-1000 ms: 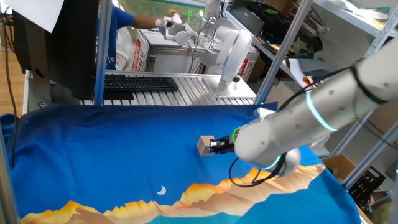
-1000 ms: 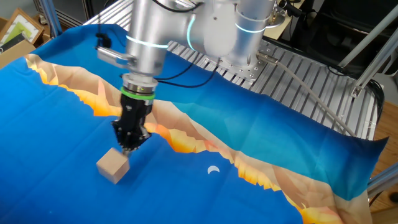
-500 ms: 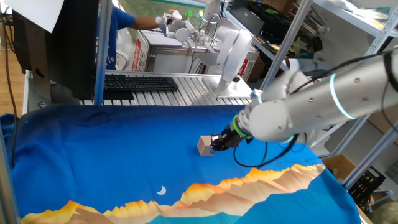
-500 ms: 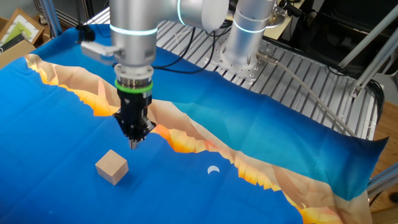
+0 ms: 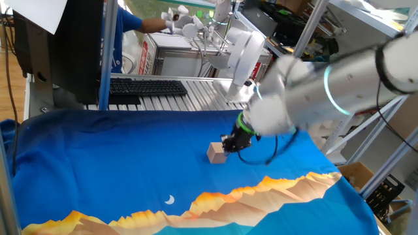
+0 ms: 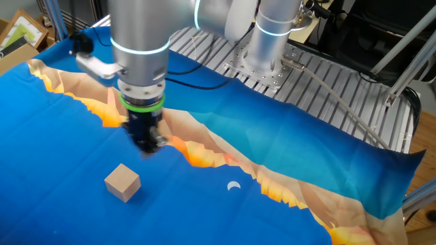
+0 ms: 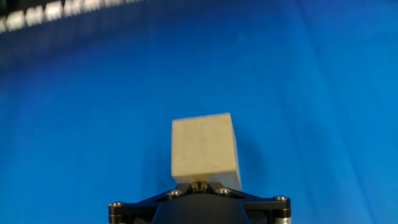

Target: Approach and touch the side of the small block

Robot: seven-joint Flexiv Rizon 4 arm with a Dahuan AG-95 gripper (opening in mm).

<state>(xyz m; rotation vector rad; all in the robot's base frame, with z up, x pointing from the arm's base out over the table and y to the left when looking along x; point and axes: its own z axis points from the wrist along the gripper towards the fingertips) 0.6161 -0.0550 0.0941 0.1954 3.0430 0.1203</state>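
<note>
Block (image 6: 123, 182) unmoved over the last second, resting alone on the blue cloth (image 6: 286, 136) toward the left part of the counter in one fixed view, well in from every edge. Gripper (image 6: 144, 144) lifted and drawn back from the cube since a second ago, when the tip sat against the block's side; now hanging above and just beside it, apart, blurred with motion. Probably means the touch is done and the arm is backing off. Fingers look pressed together, empty, in the hand view (image 7: 200, 186). Cube plain pale wood, matte, sharp-edged, flat-faced. Cloth smooth and slightly wrinkled, with orange mountain print (image 6: 204, 153). Ribbed metal plate (image 6: 327, 75) beyond, toward the far right corner
</note>
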